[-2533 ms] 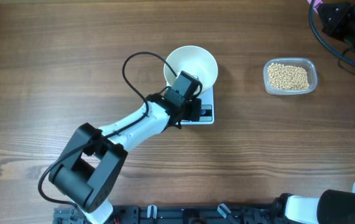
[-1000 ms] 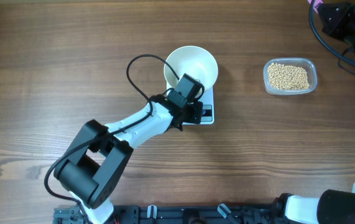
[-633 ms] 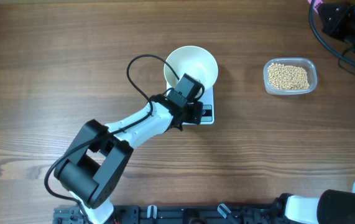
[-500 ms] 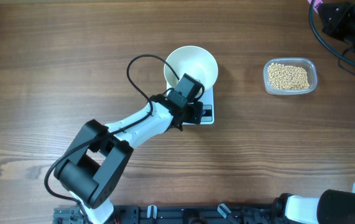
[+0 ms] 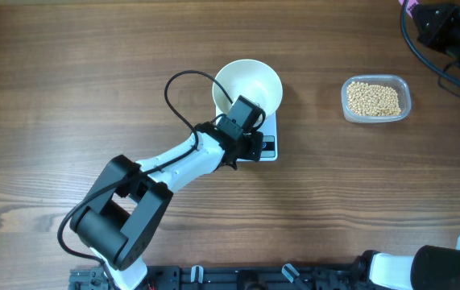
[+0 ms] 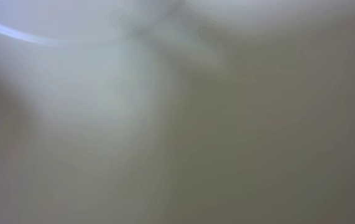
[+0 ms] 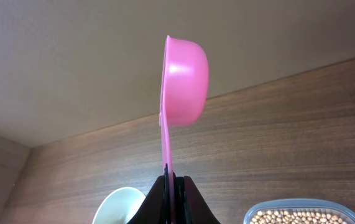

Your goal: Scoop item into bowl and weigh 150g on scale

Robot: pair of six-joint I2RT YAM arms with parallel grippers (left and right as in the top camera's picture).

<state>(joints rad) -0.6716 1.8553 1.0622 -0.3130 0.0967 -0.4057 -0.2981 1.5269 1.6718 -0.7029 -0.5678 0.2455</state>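
Overhead view | left end effector (image 5: 252,147) closed over front strip of small white square scale (image 5: 271,151); shifted slightly, now settled, likely taring | deep white round bowl (image 5: 254,80) on scale, empty | tan beans (image 5: 373,99) unscooped in clear plastic tub (image 5: 345,101) | right end effector (image 7: 172,182) clamps pink plastic scoop (image 7: 184,74)

White bowl (image 5: 254,79) atop scale (image 5: 268,146), beans (image 5: 374,99) apart
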